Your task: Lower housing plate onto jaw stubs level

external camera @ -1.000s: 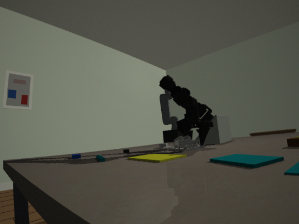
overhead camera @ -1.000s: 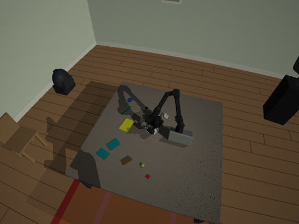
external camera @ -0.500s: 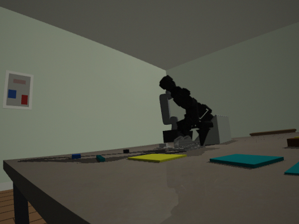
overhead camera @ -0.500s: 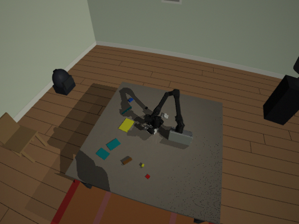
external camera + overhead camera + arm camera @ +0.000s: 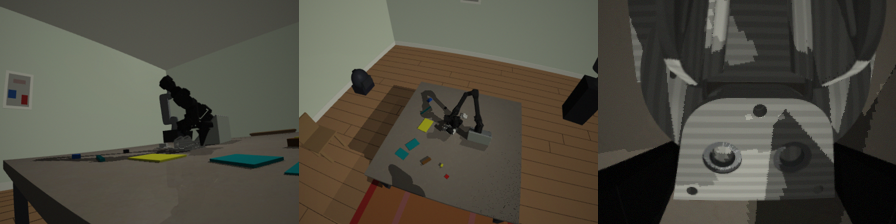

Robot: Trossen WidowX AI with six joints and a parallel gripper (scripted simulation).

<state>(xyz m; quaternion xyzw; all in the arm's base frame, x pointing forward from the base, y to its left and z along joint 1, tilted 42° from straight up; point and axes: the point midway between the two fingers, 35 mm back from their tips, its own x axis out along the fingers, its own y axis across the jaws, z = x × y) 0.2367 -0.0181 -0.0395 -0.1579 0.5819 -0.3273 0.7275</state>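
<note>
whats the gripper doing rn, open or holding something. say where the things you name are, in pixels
Gripper (image 5: 451, 129) (image 5: 197, 140) (image 5: 754, 148): closed on the pale housing plate (image 5: 748, 185), one dark finger at each side edge.

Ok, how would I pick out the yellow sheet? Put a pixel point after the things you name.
On the grey tabletop (image 5: 494, 173) (image 5: 125, 189), find the black jointed arm (image 5: 478, 111) (image 5: 182, 97). Beside its hand (image 5: 451, 129) lies a flat yellow rectangle (image 5: 425, 125) (image 5: 157, 157). Its two similar flat neighbours (image 5: 412, 144) (image 5: 246, 160) are teal; the other yellow piece (image 5: 441, 165) is a far smaller block.
</note>
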